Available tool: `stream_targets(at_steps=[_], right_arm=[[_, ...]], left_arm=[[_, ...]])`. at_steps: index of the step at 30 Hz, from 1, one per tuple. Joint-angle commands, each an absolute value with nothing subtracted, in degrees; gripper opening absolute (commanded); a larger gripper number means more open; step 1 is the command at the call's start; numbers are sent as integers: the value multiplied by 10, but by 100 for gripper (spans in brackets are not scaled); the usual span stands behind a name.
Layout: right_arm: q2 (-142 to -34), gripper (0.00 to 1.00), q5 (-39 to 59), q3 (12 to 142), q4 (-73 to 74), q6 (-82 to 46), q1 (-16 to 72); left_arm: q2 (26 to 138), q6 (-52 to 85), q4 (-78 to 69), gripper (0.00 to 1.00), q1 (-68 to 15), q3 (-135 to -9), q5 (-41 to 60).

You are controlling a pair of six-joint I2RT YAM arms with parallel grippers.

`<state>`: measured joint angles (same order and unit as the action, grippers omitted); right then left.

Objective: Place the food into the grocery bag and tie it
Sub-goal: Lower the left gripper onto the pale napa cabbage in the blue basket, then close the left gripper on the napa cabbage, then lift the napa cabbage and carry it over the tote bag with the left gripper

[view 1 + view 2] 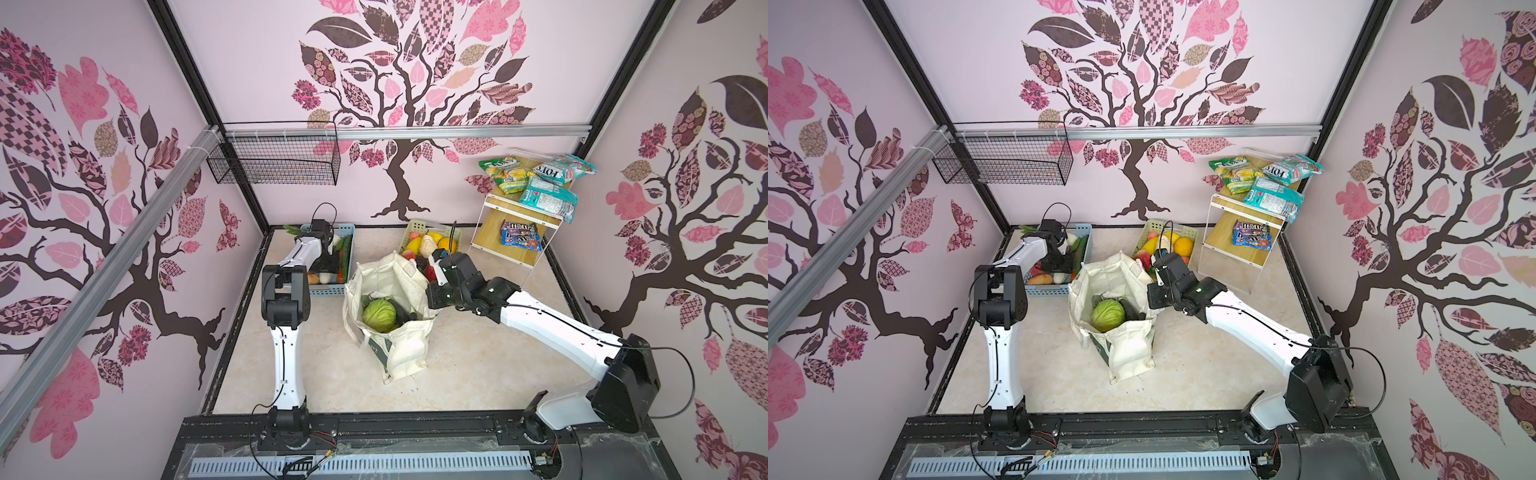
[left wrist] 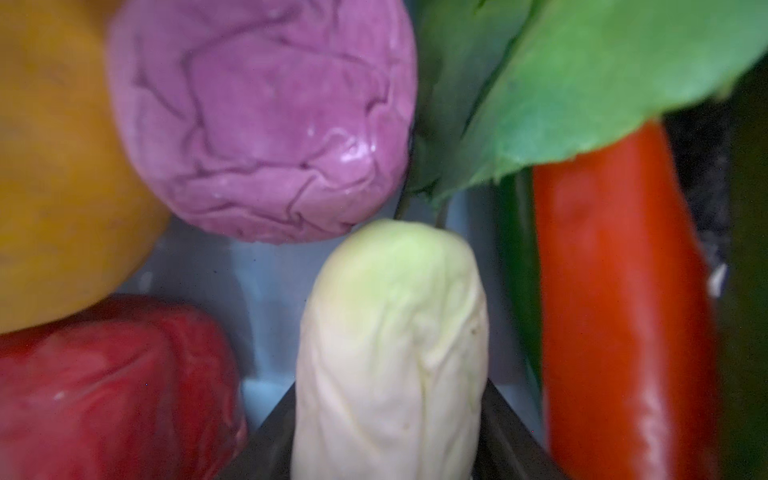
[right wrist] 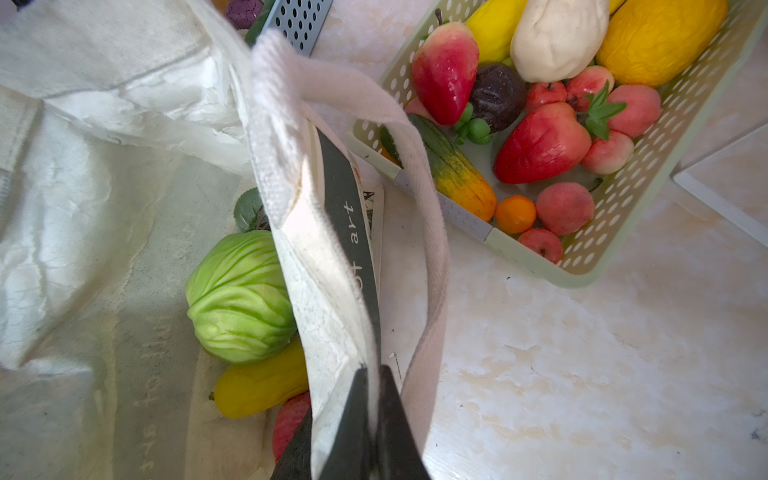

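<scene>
The left pincer (image 2: 390, 399) straddles the radish (image 2: 395, 324) in the blue basket (image 1: 328, 291), which lies lengthwise between its fingers, though I cannot tell if it is gripped, and just right, mid-frame, the right pincer (image 3: 372, 386) clamps the bag's (image 1: 409, 353) rim.

The blurred white radish (image 2: 390, 353) ran off the frame edge, and the wall of the grocery bag (image 3: 326, 274) hid half the banana (image 3: 257, 386).

A black wire basket (image 1: 274, 160) hangs on the far wall, left. On the table (image 1: 478, 357), a blue plastic basket (image 1: 328, 292) sits far left and a pale-green basket (image 1: 419, 226) far centre. At far right, a wooden shelf (image 1: 490, 232) carries Fox's candy bags (image 1: 548, 199) (three, overlapping) and a dark and a blue M&M's packet (image 1: 519, 227) lower down.
</scene>
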<state>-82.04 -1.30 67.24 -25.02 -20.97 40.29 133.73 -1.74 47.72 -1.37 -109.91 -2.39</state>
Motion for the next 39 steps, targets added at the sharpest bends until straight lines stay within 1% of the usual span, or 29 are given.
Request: stream_targets(at_steps=[1,11,20,34,39], right_arm=[[-834,0,-6,690,-259,-209,401],[-822,0,-8,683,-258,-210,402],[-814,0,-4,677,-254,-211,402],[-813,0,0,678,-245,-213,401],[-812,0,4,675,-238,-219,401]], left_arm=[[1310,-14,467,54,-13,-1081,-38],[1267,12,439,49,-14,-1056,-17],[1220,30,434,49,-14,-1038,-3],[1132,115,409,49,-14,-983,84],[1090,147,395,49,-14,-956,130]])
